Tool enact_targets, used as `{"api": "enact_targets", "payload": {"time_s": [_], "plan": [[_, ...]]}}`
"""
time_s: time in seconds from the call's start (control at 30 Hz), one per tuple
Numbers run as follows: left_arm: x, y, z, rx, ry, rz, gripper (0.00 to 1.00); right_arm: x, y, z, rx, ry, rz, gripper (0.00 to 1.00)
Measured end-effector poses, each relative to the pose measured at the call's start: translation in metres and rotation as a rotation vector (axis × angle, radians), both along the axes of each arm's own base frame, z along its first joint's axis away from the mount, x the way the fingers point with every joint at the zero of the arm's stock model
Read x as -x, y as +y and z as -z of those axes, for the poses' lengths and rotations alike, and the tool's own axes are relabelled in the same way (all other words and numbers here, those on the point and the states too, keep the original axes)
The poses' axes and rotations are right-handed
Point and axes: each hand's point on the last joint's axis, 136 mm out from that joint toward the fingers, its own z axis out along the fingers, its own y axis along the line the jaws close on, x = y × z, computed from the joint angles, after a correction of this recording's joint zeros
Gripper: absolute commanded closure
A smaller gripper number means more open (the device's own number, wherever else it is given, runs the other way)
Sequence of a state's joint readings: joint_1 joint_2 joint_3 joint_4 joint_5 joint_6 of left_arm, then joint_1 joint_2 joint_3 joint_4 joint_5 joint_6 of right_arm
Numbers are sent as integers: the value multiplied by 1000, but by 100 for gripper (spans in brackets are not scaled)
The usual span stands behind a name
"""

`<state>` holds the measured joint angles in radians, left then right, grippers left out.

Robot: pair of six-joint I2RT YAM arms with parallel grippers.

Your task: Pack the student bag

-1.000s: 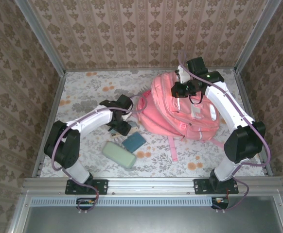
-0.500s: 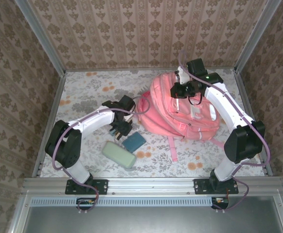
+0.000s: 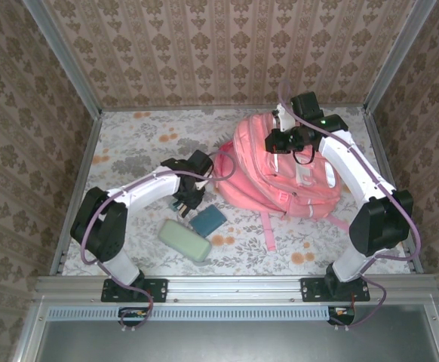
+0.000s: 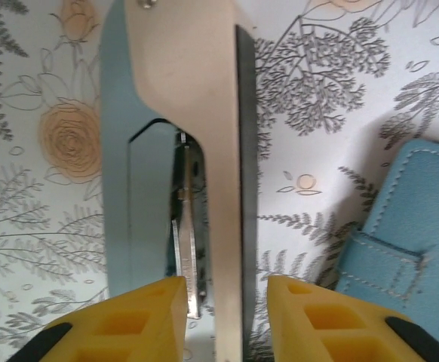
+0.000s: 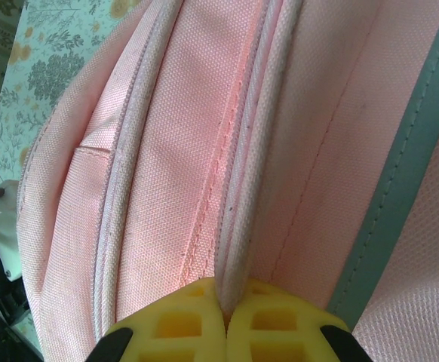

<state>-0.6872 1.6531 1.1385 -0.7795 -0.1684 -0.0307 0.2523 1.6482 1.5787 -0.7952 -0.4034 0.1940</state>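
The pink student bag (image 3: 280, 170) lies at the back right of the table. My right gripper (image 3: 280, 139) is on its upper part. In the right wrist view the right gripper (image 5: 225, 290) is shut on a white piped seam of the student bag (image 5: 174, 151). My left gripper (image 3: 183, 200) is down at the table left of the bag. A pale blue and beige stapler (image 4: 204, 151) lies on its side between the yellow fingers of the left gripper (image 4: 225, 290). The jaws stand apart, with a strip of table showing between the stapler and the right finger (image 4: 310, 317).
A teal stitched wallet (image 3: 207, 219) lies just right of the left gripper, and its corner shows as the wallet (image 4: 400, 249). A pale green pencil case (image 3: 183, 240) lies nearer the front. A pink strap (image 3: 268, 230) trails from the bag. Metal rails and papered walls bound the table.
My left gripper has shifted slightly right over the stapler, and its jaws have narrowed around it. The right arm and the bag have hardly moved.
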Motion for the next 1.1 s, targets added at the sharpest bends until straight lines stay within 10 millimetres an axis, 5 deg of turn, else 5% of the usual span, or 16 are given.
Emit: {"api": "enact_targets", "payload": {"time_s": [0.27,0.5,0.7,0.87,1.1], "plan": [[1,-2,19,-18,37,-1,71,0,0,1,0,1,0,100],[1,-2,24,-21,46,-18,100,0,0,1,0,1,0,100],[2,1,20,-25,38,-27,100,-1,0,1,-5,4,9,100],[-7,-5,-9,7,1,-58,100,-3,-6,-2,-45,3,42,100],[-42,-43,-77,198,-111,-152,100,-7,-18,-18,-149,-7,96,100]]}}
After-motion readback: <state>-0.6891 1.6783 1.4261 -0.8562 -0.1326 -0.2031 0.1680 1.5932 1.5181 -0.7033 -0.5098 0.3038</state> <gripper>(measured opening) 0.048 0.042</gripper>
